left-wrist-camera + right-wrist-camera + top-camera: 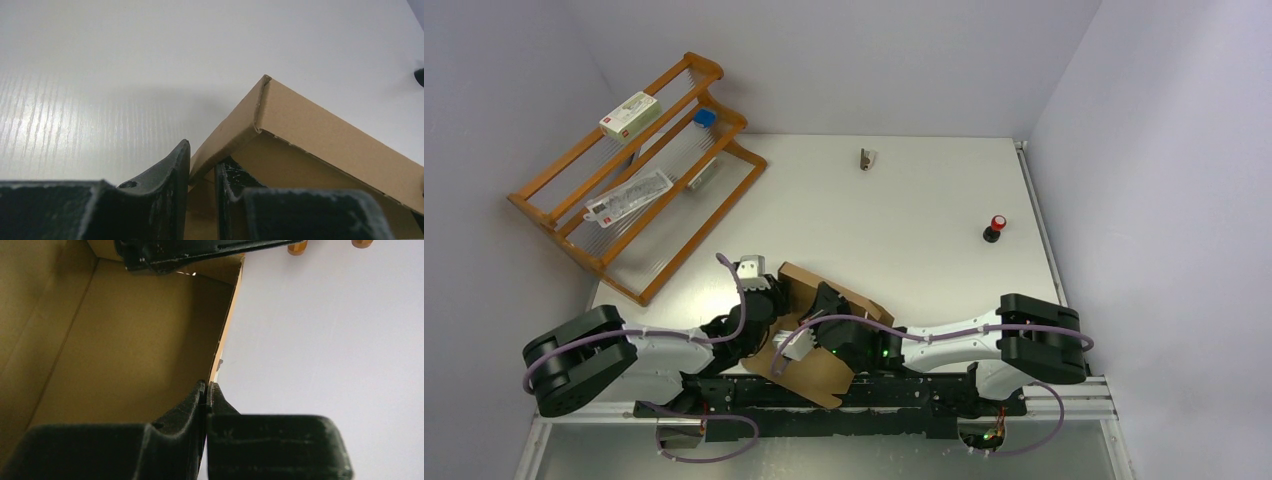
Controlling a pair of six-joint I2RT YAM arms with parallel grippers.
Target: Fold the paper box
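The paper box (812, 378) is plain brown cardboard, partly folded with raised walls, near the table's front edge between my two arms. My left gripper (771, 300) straddles one raised wall near a corner. In the left wrist view the left gripper (202, 156) has the cardboard wall (325, 130) between its slightly open fingers, with room to spare. My right gripper (826, 303) is at the box's far side. In the right wrist view the right gripper (206, 386) is shut on the thin edge of a side wall, with the box's inside (125, 340) to the left. The left arm's black finger (190, 250) shows at the top.
A wooden rack (554, 205) stands at the back left with a white carton with red print (629, 113), a flat packet (629, 197) and a blue item (705, 117). A small metal object (866, 158) lies far back. A red-topped black knob (995, 228) stands at the right.
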